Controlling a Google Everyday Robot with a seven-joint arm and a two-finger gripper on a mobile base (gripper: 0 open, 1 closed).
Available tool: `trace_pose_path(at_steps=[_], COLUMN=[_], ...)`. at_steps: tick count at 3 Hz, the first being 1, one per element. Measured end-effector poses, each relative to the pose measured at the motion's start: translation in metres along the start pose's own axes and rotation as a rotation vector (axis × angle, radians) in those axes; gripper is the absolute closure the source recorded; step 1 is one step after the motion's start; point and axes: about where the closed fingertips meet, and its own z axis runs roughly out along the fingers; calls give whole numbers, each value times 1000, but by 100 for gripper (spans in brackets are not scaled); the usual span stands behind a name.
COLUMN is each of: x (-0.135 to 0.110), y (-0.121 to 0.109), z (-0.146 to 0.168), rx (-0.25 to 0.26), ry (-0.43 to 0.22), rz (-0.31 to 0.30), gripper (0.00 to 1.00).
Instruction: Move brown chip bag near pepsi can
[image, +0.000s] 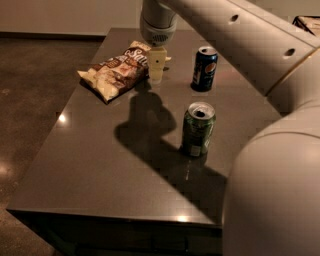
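- Crinkled brown chip bag (116, 73) is laid flat on smooth table (100, 165).
- Cylindrical pepsi can (204, 68) is stood upright.
- Gripper (156, 67) is held beside bag; its state cannot be told.

Single high view behind arm (235, 35), looking down on table (95, 170); gripper (156, 75) upper centre

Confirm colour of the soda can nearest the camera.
Green soda can, white label, camera view. Gripper hangs beside the crinkly brown chip bag.
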Motion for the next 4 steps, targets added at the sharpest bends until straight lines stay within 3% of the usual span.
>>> trace_pose_path(at_steps=[2, 3, 4], x=[-27, -33, -38], y=[-14, -17, -17], z=[40, 70, 81], rx=[-27, -105, -151], ry=[68, 108, 130], rz=[-182, -288, -343], gripper=[0, 0, 0])
